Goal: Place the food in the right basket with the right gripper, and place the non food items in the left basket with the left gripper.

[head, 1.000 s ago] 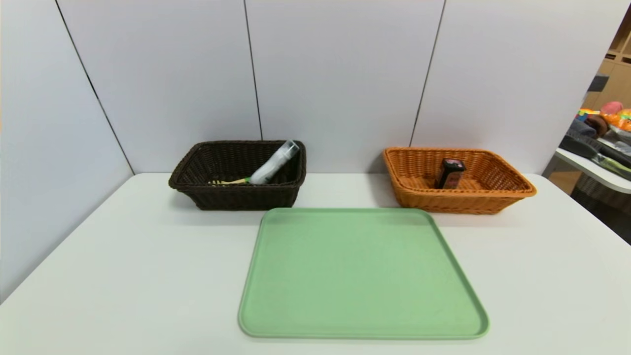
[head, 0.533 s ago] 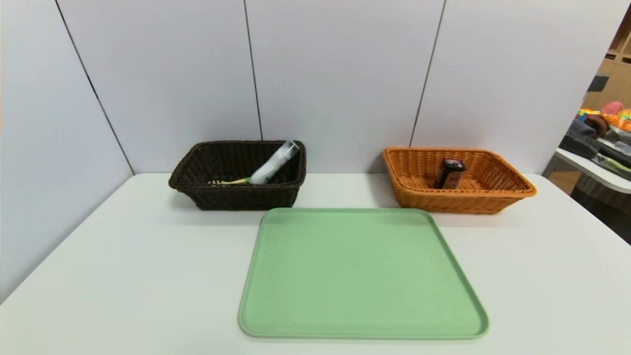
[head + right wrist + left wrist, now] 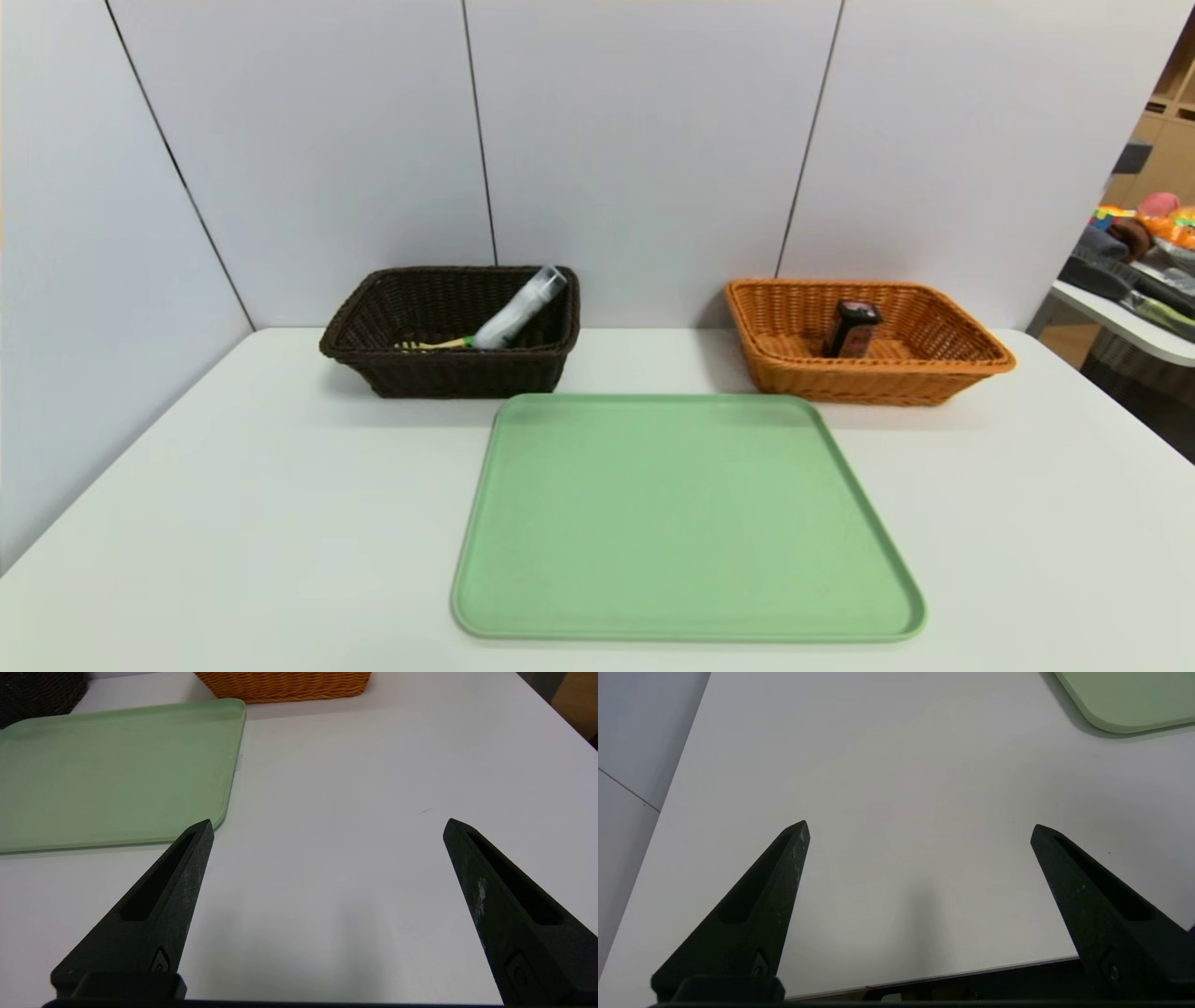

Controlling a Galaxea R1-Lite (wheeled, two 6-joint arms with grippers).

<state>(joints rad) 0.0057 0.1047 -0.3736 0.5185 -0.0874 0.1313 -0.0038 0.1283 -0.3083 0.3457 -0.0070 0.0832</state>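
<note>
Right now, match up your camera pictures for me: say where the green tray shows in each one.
Head view: the green tray lies low in the middle, in front of both baskets.
Left wrist view: only a corner of it, at the picture's edge.
Right wrist view: much of it, reaching behind one finger.
Shared landmark: the white table, in all three views.

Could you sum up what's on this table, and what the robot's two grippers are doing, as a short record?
dark brown basket: holds whitish bottle, leaning, and slotted spoon
orange basket: holds black carton
green tray: nothing on it
left gripper: open, over table's left side
right gripper: open, over table's right side
</note>
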